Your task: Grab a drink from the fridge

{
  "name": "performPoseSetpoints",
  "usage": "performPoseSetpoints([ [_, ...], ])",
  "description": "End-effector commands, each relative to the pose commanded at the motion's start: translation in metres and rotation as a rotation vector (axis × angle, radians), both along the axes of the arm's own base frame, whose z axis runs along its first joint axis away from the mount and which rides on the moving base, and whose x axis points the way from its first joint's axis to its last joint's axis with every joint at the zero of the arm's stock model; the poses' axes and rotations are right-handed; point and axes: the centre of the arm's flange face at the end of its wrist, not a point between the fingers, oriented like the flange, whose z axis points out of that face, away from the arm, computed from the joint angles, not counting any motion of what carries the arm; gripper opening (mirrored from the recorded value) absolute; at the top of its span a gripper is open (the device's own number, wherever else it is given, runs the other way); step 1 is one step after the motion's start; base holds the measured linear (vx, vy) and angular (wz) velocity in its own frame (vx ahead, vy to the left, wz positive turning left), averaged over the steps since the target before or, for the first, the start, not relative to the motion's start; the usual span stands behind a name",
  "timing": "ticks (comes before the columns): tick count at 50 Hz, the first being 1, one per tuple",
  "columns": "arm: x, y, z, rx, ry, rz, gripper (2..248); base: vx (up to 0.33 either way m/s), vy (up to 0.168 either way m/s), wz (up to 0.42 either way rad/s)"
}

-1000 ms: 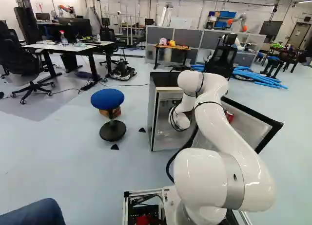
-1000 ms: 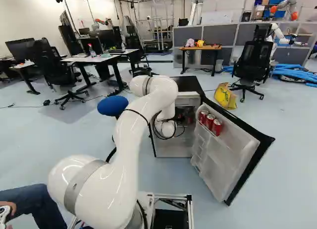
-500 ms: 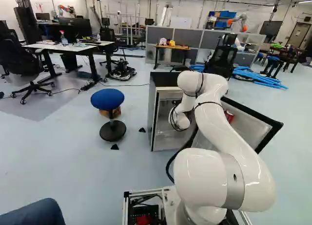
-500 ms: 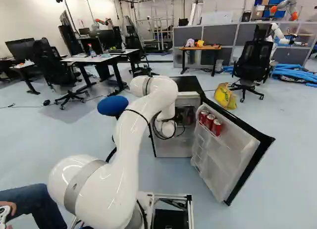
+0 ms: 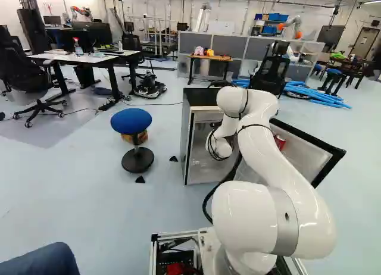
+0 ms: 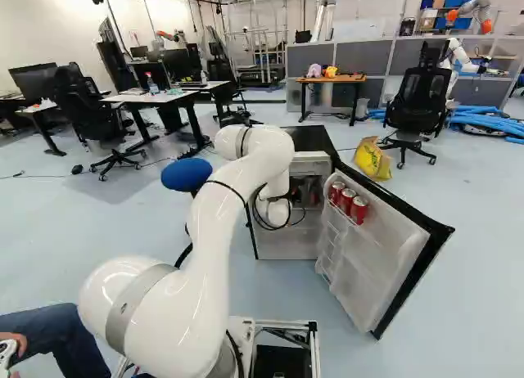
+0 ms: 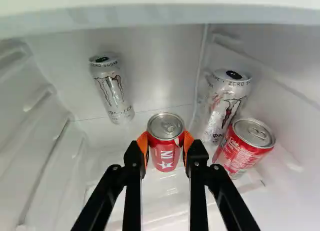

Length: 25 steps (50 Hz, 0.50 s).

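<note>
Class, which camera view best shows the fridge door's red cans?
The right base view: all three red cans stand clear of the arm. The left base view shows only some red beside it; the wrist view misses the door.

Floor (image 5: 71,191), pale blue. Wall (image 6: 49,30), white. Partitions (image 6: 359,59), grey. Stool (image 5: 131,121), blue seat, 1. Wood-topped table (image 6: 348,79), 1. White-topped desk (image 5: 89,59). Office chair (image 6: 419,108), black, beyond.

Glossy metal cans (image 7: 166,153), smooth plastic fridge lining (image 7: 155,61)

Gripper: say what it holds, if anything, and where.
A red can, pinched between the orange pads at its upper sides, just below the rim.
</note>
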Motion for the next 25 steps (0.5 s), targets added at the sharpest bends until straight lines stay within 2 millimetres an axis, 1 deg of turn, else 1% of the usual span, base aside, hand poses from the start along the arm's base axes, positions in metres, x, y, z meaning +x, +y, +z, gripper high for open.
performPoseSetpoints([
  [25,-0.021,0.009,0.008,0.011,0.038,0.004,91,0.0,0.0,0.0],
])
